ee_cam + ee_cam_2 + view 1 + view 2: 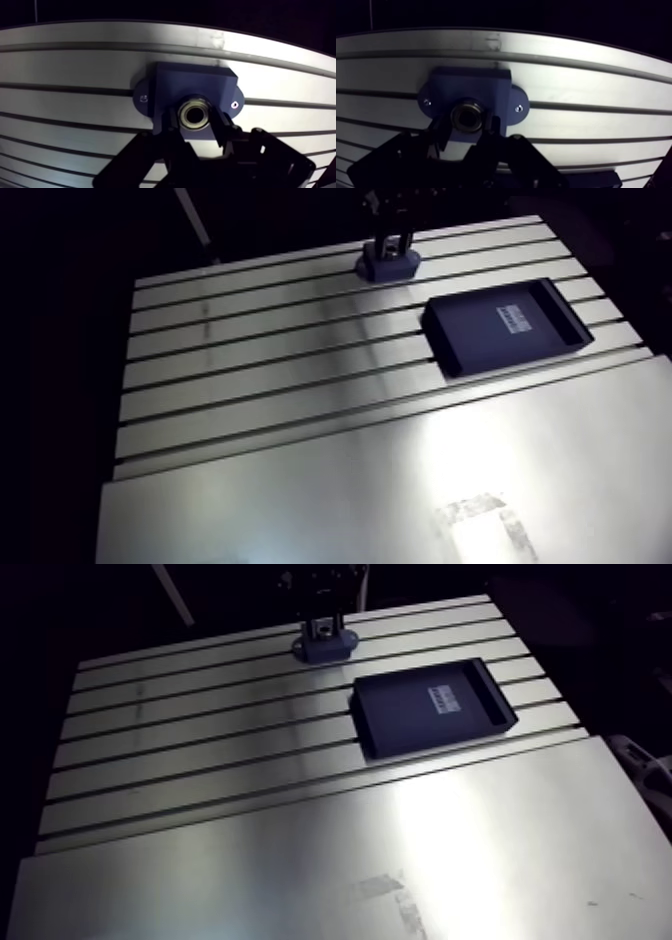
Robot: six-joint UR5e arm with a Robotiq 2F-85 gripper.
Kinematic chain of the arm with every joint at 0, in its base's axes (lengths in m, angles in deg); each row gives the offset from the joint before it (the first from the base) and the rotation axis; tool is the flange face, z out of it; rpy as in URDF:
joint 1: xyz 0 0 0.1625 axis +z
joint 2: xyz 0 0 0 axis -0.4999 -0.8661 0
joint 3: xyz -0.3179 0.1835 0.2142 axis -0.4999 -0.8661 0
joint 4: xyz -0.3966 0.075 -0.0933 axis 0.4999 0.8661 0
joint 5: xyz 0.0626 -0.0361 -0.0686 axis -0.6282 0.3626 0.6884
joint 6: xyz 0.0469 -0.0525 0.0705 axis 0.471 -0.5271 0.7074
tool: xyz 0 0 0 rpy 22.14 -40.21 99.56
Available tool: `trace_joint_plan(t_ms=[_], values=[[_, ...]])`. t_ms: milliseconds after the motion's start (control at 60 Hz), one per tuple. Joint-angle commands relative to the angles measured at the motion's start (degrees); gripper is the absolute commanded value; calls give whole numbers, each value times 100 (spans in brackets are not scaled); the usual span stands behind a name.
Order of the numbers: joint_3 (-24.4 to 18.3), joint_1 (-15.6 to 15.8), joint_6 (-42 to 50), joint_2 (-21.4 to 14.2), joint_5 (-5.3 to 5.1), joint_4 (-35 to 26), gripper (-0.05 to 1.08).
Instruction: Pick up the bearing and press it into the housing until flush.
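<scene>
Clamping the bearing (195,113) in the housing (167,87), the end effector (195,121) is only narrowly open.

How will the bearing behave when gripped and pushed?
Probably stiff: the bearing looks like a metal ring. Its shiny, smooth rim may slip in the gripper. Being round, it would likely roll if dropped beside the housing.
</scene>
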Motion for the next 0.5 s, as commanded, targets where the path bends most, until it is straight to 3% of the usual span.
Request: trace_joint_plan(t_ms=[17,133,150,167,183,200,217,233,250,267,283,500], values=[[18,12,-8,-2,0,28,106],[27,12,-31,-10,0,20,93],[27,20,-33,-11,7,26,79],[27,20,-33,-11,7,26,79],[34,21,-33,-11,8,27,55],[34,21,-33,-11,8,27,55],[35,21,-55,-11,1,28,31],[35,21,-55,-11,1,28,31],[43,21,-74,-18,-7,28,12],[43,21,-74,-18,-7,28,12],[52,21,-76,-19,-1,28,2],[90,-13,-68,-224,-1,193,0]])
